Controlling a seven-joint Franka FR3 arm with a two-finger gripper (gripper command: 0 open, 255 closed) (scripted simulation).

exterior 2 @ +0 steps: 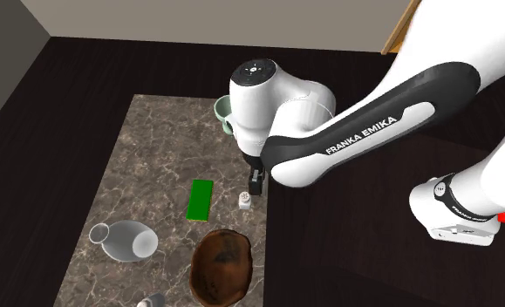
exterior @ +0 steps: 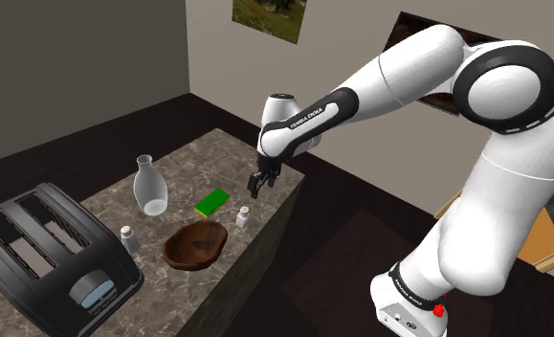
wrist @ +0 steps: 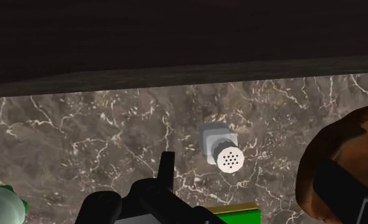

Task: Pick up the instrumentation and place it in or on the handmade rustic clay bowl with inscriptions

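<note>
Instrumentation is taken here, as a judgement, to mean the second shaker, by the stand-side edge, since nothing else on the countertop [exterior: 184,161] suits the word better. The green slab is laid flat about midway along the counter, somewhat toward the edge that faces the stand. Read from the shoulder view's left, a black toaster [exterior: 45,254] is set at the far-left corner, with a small shaker [exterior: 129,236] beside it. A pale flask [exterior: 150,189] is stood further in. The brown bowl [exterior: 169,251] is placed by the stand-side edge, empty, with the slab near it but apart. The second shaker [exterior: 242,217] is stood tight against that same edge, just beside the slab. The gripper [exterior: 261,186] is hung above that edge, nearer the second shaker than the slab and touching neither. Its fingers are seen spread apart in the wrist view, and nothing is held. The approach is judged to be in hand, with no grasp yet made. Next, the gripper would need to be shifted over the second shaker and lowered around it, while the shaker is kept from being knocked off the edge.
</note>
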